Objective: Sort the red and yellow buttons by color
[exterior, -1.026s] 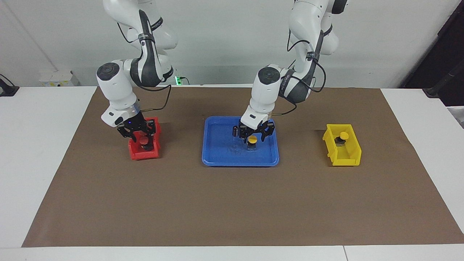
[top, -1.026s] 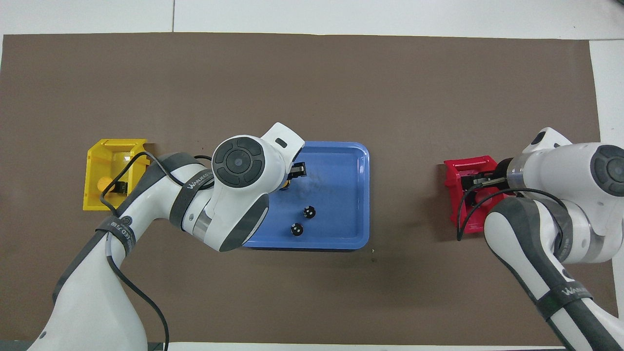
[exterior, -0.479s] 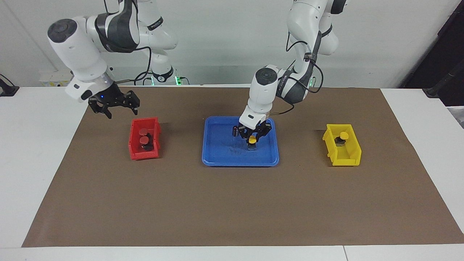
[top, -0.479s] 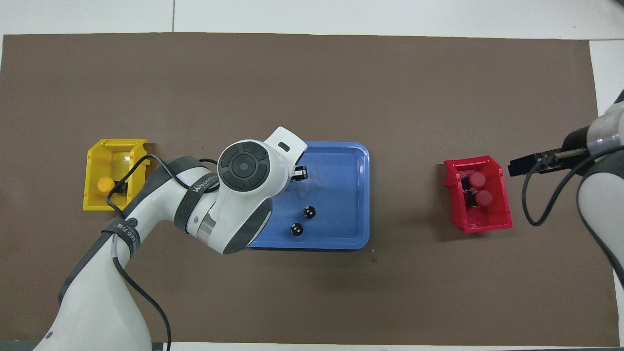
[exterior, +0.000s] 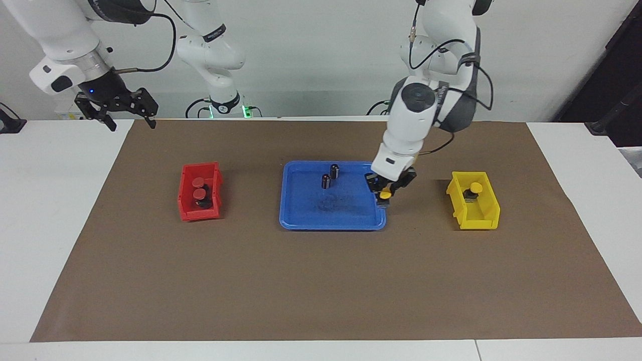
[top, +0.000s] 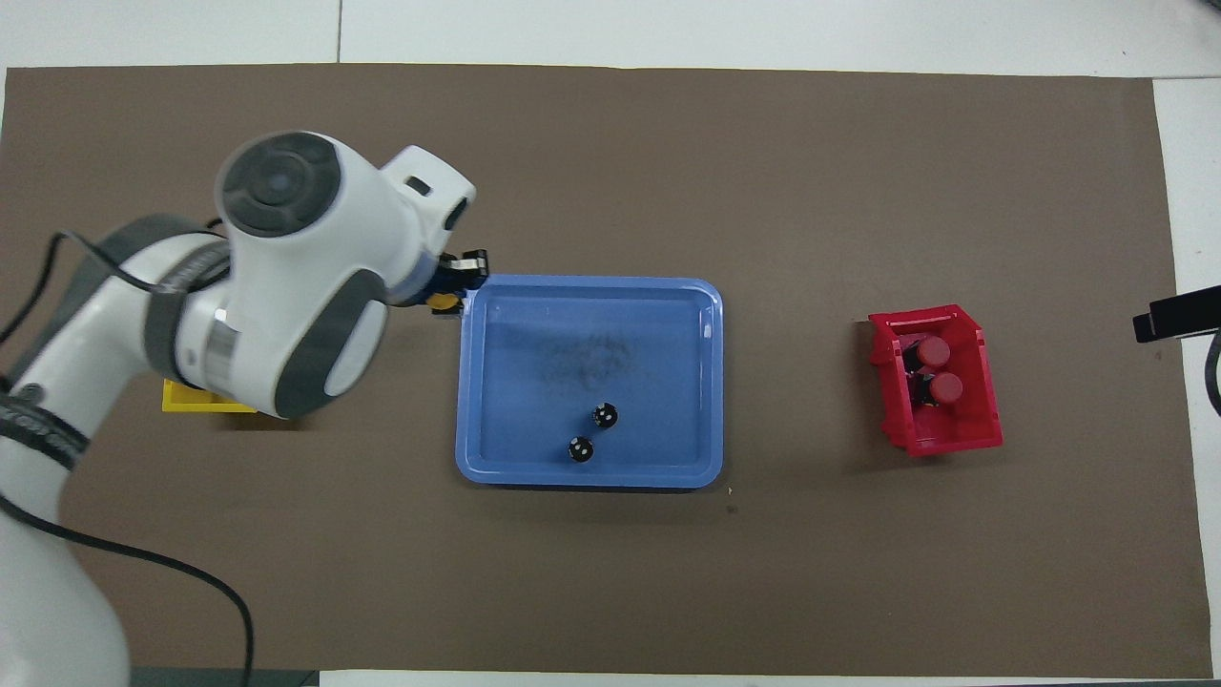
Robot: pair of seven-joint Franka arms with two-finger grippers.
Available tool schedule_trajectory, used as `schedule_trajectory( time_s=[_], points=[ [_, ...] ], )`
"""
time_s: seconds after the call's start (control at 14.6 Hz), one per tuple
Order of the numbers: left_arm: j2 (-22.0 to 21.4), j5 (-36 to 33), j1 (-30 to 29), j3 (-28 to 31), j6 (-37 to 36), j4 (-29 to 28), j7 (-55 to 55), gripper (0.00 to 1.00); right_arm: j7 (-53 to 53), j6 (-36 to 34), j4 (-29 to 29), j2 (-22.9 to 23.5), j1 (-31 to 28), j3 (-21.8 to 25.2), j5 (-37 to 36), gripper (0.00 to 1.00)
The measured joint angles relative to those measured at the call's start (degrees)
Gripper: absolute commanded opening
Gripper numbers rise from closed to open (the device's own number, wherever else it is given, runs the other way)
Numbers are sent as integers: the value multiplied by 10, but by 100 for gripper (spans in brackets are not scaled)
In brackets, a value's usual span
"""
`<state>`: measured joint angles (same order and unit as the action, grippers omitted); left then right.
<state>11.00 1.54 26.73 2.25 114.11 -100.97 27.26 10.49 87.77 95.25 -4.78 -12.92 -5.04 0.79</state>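
My left gripper point(exterior: 384, 192) is shut on a yellow button point(exterior: 385, 194) and holds it in the air over the blue tray's edge at the left arm's end; the button also shows in the overhead view point(top: 442, 301). The other yellow button point(exterior: 475, 187) stands in the yellow bin point(exterior: 474, 213). Two red buttons point(exterior: 199, 182) point(exterior: 200, 193) stand in the red bin point(exterior: 199, 213), as the overhead view shows point(top: 933, 352) point(top: 945, 386). My right gripper point(exterior: 130, 124) is open, empty and raised over the mat's edge at the right arm's end.
The blue tray point(exterior: 331, 227) holds two dark cylinders point(exterior: 334, 171) point(exterior: 326, 181), on the side nearer the robots. In the overhead view my left arm hides most of the yellow bin point(top: 196, 403). A brown mat point(exterior: 321, 281) covers the table.
My left gripper lifted the yellow button off the tray and carried it toward the yellow bin. My right gripper rose from the red bin, leaving two red buttons, and drew back.
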Motion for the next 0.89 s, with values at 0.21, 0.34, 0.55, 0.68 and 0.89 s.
schedule_trajectory(
  time_s=[0.21, 0.34, 0.55, 0.68, 0.89],
  points=[
    [-16, 9, -111, 3, -11, 1, -142, 1, 0, 0, -9, 8, 0, -2, -1, 100],
    [-14, 19, -163, 4, -12, 1, -213, 1, -1, -1, -13, 9, 0, -3, -1, 100],
    [-11, 22, -208, 4, -12, -4, -261, 1, -1, -2, -16, 10, 0, -3, -1, 100],
    [-10, 22, -221, 3, -10, -11, -268, 1, -1, -2, -20, 11, 1, -4, -1, 100],
    [-10, 22, -226, 3, 15, -40, -273, 1, -1, -2, -24, 13, 1, -5, -1, 100]
  ],
)
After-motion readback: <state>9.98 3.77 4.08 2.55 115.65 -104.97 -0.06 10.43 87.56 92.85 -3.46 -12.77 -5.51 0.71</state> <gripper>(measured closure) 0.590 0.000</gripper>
